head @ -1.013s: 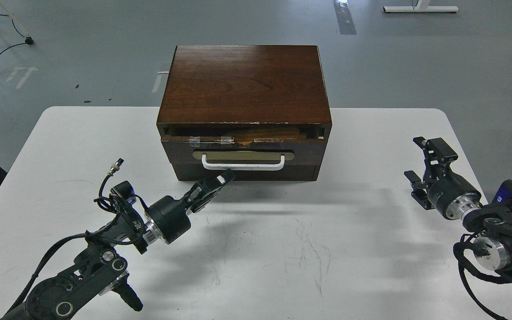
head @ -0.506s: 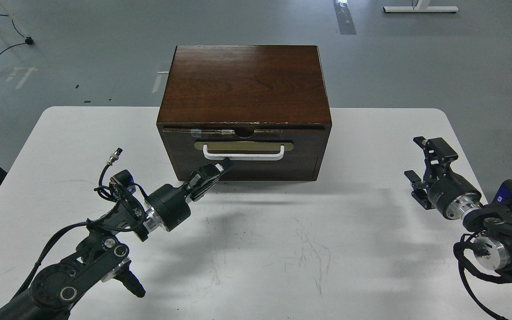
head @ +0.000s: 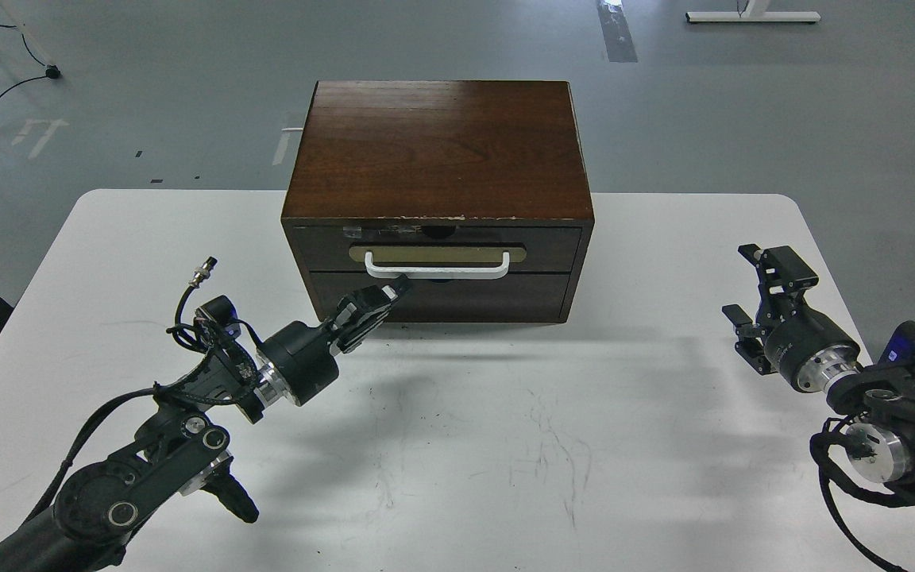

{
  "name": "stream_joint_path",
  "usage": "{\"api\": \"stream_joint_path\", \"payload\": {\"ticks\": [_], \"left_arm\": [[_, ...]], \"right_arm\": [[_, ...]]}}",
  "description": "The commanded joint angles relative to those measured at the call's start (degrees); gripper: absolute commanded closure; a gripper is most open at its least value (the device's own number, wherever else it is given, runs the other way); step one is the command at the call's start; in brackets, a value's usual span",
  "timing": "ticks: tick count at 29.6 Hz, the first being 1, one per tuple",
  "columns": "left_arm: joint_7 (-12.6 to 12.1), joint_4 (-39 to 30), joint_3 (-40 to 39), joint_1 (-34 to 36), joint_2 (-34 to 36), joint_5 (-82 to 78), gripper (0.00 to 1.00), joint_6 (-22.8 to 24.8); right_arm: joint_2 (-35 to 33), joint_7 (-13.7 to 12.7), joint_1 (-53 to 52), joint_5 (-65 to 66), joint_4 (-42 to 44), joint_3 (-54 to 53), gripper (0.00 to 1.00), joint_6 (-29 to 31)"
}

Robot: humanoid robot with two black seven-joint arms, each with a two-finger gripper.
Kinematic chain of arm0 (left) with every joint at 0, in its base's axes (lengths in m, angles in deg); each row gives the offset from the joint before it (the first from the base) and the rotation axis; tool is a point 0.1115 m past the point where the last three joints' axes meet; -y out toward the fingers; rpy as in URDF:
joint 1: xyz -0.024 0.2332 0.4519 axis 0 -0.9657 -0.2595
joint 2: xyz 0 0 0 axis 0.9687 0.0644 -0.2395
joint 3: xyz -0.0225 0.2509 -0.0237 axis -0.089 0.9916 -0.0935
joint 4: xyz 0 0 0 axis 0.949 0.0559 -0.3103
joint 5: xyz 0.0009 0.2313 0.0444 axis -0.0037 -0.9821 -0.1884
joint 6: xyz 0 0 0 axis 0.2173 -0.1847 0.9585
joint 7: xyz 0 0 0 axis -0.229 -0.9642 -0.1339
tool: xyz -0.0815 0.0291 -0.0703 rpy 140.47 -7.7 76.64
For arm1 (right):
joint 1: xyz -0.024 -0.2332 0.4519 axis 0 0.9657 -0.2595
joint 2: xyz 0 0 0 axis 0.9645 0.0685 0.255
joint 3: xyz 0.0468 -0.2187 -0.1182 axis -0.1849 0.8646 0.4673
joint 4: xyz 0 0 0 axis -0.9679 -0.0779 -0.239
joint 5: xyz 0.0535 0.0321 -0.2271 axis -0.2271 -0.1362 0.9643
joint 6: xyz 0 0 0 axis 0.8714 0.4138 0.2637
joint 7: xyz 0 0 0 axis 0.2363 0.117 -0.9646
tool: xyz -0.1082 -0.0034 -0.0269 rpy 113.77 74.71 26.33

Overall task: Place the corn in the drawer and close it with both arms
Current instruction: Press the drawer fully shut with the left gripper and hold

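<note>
Evidently the drawer sat flush in its cabinet at the far edge of the tabletop, the corn out of sight (presumably inside). Stiff wood, it looked best pushed near the white handle, where the left pincer rested narrow; the right pincer, wide and empty, waited near the right edge.
</note>
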Motion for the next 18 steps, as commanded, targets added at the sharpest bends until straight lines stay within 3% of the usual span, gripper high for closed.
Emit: {"api": "stream_joint_path", "payload": {"ticks": [1,14,16,18], "left_arm": [[0.5,-1.4,1.9,-1.2,0.3,-0.3,1.0,3.2],[1.7,-14.9,1.1,-6.9,5.1,0.6,0.98,4.1],[1.7,-18.1,-1.2,-7.4,6.5,5.1,0.44,4.0],[1.7,-19.3,-2.7,-8.0,7.2,8.4,0.18,4.0]], "right_arm": [[0.0,0.0,0.0,0.0,0.0,0.0,0.0,0.0],[0.0,0.0,0.0,0.0,-0.2,-1.5,0.0,0.0],[0.3,0.0,0.0,0.0,-0.1,-1.9,0.0,0.0],[0.7,0.0,0.0,0.0,-0.1,-1.9,0.0,0.0]]}}
